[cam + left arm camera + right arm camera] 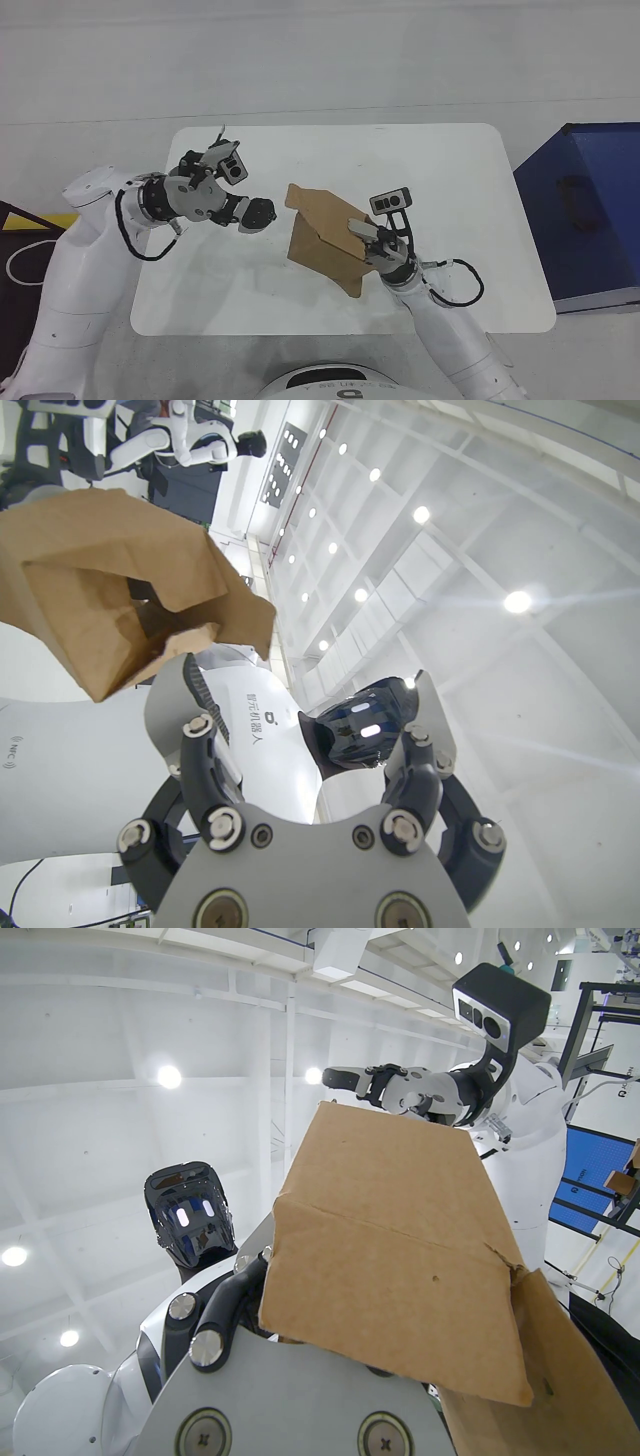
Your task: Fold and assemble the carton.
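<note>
Two grippers are tending the carton [320,240] over the table's [440,180] middle: the right gripper [372,248] is clamping its edge, and the left gripper [262,213] is hanging spread and empty just beside it. Ideally the left should be pushing a flap along its crease while the right is bracing. The left wrist view is exposing the carton's hollow inside, hidden from above.

**Around the Work Surface**

A white table [460,150] with rounded corners is set on a pale floor. A blue box [585,215] is placed near its right end. Round ceiling lights [517,601] are seen overhead.
</note>
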Controlling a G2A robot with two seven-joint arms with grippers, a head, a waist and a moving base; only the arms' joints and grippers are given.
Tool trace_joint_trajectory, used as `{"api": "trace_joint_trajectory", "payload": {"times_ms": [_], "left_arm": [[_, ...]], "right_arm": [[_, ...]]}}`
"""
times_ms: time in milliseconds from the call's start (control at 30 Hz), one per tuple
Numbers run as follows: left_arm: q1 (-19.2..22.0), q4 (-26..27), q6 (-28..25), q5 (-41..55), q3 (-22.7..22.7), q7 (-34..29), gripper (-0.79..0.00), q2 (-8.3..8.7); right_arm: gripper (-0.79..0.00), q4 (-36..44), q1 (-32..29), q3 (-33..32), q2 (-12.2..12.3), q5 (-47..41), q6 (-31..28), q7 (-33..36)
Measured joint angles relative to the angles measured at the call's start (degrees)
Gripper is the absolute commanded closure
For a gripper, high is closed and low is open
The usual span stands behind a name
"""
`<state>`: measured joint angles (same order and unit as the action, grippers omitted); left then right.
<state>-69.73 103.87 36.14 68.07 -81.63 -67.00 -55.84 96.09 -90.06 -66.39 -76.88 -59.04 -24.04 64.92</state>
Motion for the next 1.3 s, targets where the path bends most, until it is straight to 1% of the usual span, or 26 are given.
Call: {"api": "trace_joint_trajectory", "payload": {"times_ms": [133, 267, 333, 433, 533, 633, 800, 1033, 1133, 1300], "left_arm": [[1.3, -0.3, -3.3, 7.3, -1.5, 5.0, -0.723, -0.61], [4.1, 0.5, -5.2, 10.7, 0.5, 10.3, -0.751, -1.30], [6.3, 0.8, -5.6, 9.4, 2.4, 11.6, -0.760, -1.57], [9.1, 0.2, -5.3, 5.4, 5.7, 11.9, -0.779, -1.85], [10.7, -1.1, -5.0, 1.4, 9.1, 10.3, -0.785, -2.08], [11.5, -2.0, -5.3, -1.1, 11.6, 9.4, -0.770, -2.31], [11.8, -2.5, -5.2, -4.3, 12.3, 8.1, -0.754, -2.18], [10.3, -2.5, -4.8, -7.3, 11.5, 5.5, -0.748, -1.63], [9.8, -2.6, -4.9, -7.3, 11.3, 5.3, -0.760, -1.56], [9.4, -2.3, -5.1, -7.2, 11.9, 5.3, -0.776, -1.59]], "right_arm": [[0.000, -0.6, 0.3, 0.1, 0.0, 0.1, 0.0, -0.1], [0.000, -0.9, 0.4, 0.2, 0.0, 0.1, 0.1, -0.3], [0.000, -1.1, 0.5, 0.2, 0.0, 0.1, 0.1, -0.3], [0.000, -1.0, 0.3, -0.1, 0.1, -0.2, 0.3, -0.2], [0.000, -0.7, -0.1, -0.5, 0.1, -0.6, 0.3, 0.0], [0.000, -0.5, -0.3, -0.7, 0.2, -0.9, 0.3, 0.0], [0.000, -0.6, 0.3, -0.3, 0.1, -1.6, 0.6, 0.1], [0.000, -2.1, 1.9, 1.5, -0.5, -7.3, 1.4, 2.3], [0.000, -2.8, 2.4, 2.1, -0.8, -9.4, 1.5, 3.3], [0.000, -3.6, 2.9, 2.7, -1.1, -10.0, 1.1, 3.6]]}}
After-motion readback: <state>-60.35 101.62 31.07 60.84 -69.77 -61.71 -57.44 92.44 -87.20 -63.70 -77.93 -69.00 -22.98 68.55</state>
